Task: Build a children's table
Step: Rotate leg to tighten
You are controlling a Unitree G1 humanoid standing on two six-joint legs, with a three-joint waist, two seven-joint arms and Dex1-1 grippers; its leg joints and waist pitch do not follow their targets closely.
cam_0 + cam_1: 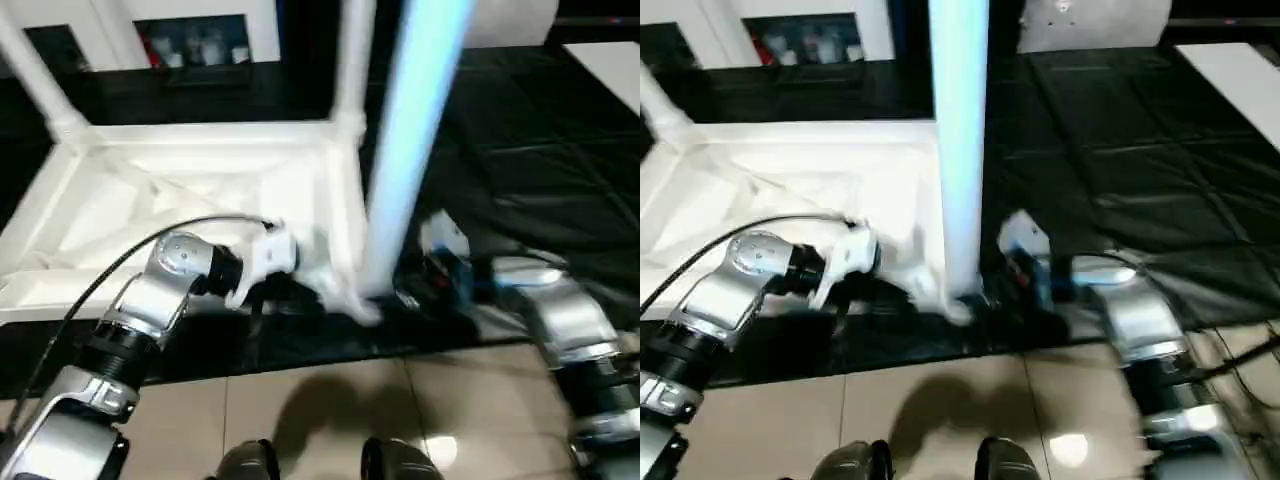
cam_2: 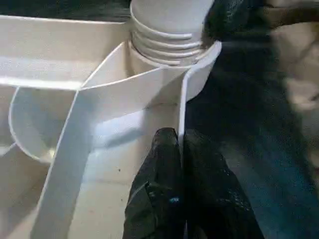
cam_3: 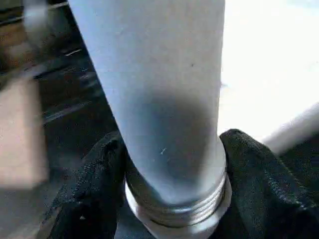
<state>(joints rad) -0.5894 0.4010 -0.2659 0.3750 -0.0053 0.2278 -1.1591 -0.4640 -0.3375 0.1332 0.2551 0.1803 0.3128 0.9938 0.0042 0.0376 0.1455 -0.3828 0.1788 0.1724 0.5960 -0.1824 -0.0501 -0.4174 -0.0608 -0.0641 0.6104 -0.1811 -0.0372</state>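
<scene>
The children's table [image 1: 200, 190] lies upside down on the black-covered surface [image 1: 1120, 130], its smooth white plastic top showing thin upright ribs and round corner sockets. Two slim cylindrical legs [image 1: 352, 60] already rise from the far corners. At the near corner a third leg [image 1: 958, 140] stands upright, its ridged, threaded end sitting at the socket; how far it is seated is hard to judge. The left end effector [image 2: 180, 149] is pinched tight on the thin edge wall of the tabletop just beside that socket, black fingers [image 2: 159, 174] pressed either side of it. The right end effector [image 3: 172, 169] wraps the leg's lower end, its dark textured pads flanking the shaft above the threads. Pale glossy floor tiles [image 1: 330, 410] lie below.
</scene>
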